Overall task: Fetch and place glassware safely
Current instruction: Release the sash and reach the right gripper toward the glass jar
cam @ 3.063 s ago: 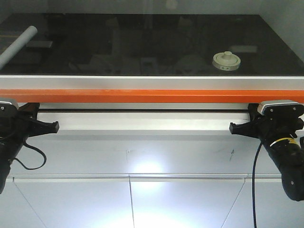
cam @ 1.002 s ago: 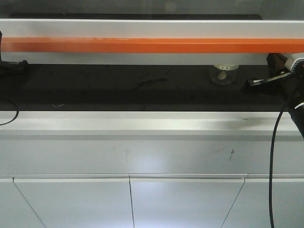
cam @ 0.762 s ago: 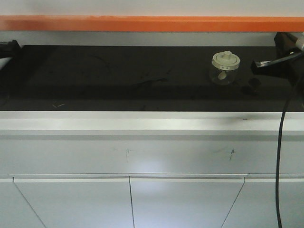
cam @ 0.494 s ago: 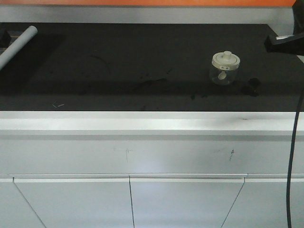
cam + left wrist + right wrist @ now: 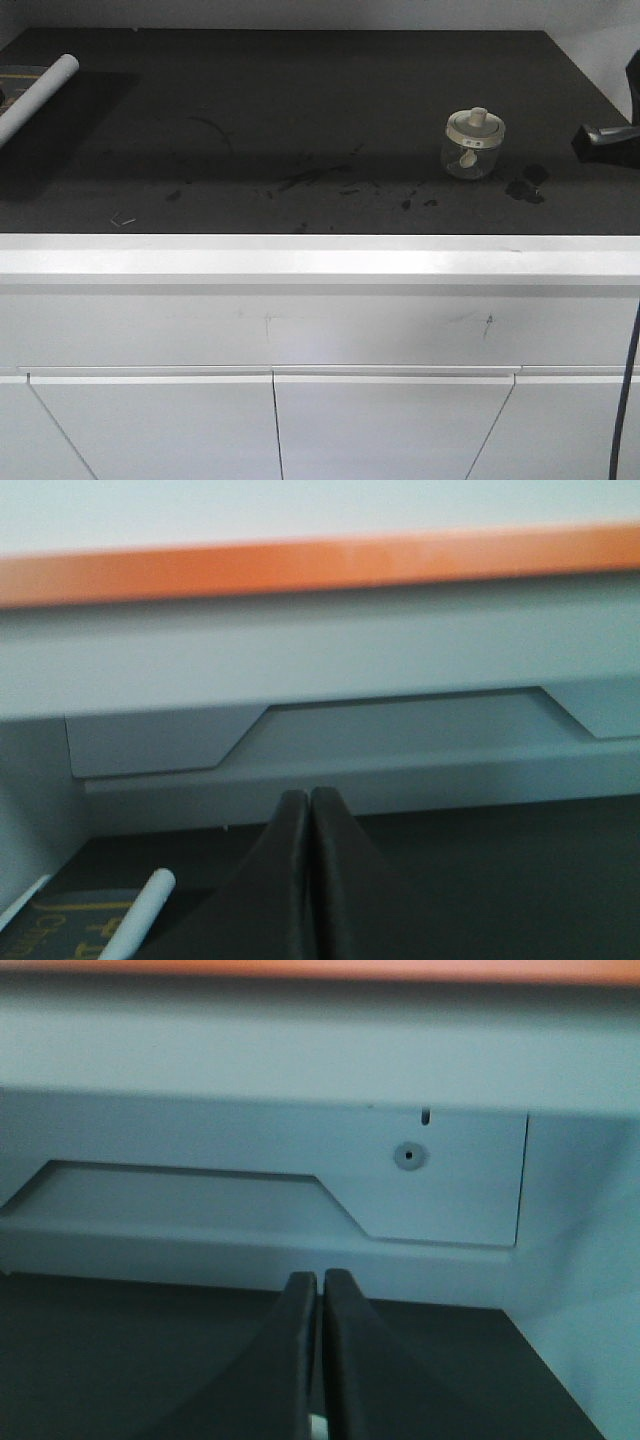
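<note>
Left jaws: the left gripper [image 5: 304, 798] has its two fingers pressed together with nothing between them.
Right jaws: the right gripper [image 5: 320, 1280] is closed to a hairline slit and holds nothing. The front view shows it at the right edge [image 5: 607, 138].
Ahead of the jaws: both wrist views look at a pale back wall with a recessed panel. An orange bar [image 5: 300, 565] runs high above the fingertips.
Jar: the glass jar [image 5: 474, 150] stands upright on the black counter [image 5: 300, 90], capped by its cream lid [image 5: 475, 125]. It sits to the left of the right gripper and near it, but they do not touch. It is out of the left wrist view, and only a bit of its lid shows in the right one.
Tube: a white tube [image 5: 140, 910] lies below and to the left of the left fingertips, well apart from the jar.
Smudge: a dark mark [image 5: 527, 182] lies on the counter between the jar and the right gripper.
Changed: earlier the orange-edged sash hung low across the front with both grippers under it. It then rose step by step and is now out of the front view. The jar has not moved.
Meaning: the counter is judged to be open for reaching. The fetch has not begun, since nothing is gripped.
Next: the right jaws would have to open before closing round the jar.
Count: one jar, one lid, one tube, one orange bar, two grippers and four cabinet fronts [image 5: 390, 430] below.
</note>
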{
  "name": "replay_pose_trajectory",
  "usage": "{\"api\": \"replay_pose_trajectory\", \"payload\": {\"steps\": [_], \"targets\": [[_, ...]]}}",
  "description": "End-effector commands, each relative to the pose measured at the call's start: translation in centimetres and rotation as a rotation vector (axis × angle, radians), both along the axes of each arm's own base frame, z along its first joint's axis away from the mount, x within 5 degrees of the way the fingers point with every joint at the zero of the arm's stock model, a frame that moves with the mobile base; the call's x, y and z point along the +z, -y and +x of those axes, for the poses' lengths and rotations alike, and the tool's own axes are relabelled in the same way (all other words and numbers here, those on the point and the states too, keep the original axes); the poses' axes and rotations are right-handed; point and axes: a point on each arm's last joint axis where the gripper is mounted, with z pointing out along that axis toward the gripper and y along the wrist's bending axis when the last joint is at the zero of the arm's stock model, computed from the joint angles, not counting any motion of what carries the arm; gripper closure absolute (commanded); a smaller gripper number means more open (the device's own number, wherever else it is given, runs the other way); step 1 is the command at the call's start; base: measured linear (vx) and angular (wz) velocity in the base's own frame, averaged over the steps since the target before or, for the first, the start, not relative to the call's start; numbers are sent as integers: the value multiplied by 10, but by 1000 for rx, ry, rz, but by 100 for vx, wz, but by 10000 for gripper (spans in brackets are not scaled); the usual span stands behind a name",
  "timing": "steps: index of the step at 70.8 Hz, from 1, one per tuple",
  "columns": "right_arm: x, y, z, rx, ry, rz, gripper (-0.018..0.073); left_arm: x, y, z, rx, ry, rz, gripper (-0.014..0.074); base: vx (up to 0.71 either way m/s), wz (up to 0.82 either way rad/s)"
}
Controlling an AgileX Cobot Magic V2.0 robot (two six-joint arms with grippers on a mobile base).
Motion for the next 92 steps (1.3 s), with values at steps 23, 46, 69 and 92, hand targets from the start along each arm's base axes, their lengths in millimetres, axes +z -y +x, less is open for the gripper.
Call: {"api": "replay_pose_trajectory", "payload": {"steps": [23,46,69,92], "targets": [[23,-3,-38,40,-2,-19,560,-1,1,-45,-11,-3,30,603,0,0],[25,-4,-54,54,-76,-23,560,-45,0,-88,-12,-98,8,603,0,0],[24,-8,-56,102,-95,-17,560,-69,-1,-119,-8,-121,2,603,0,0],[29,-12,-66,134,-76,-52,560,-75,-2,-126,-4,-141,3,603,0,0]]}}
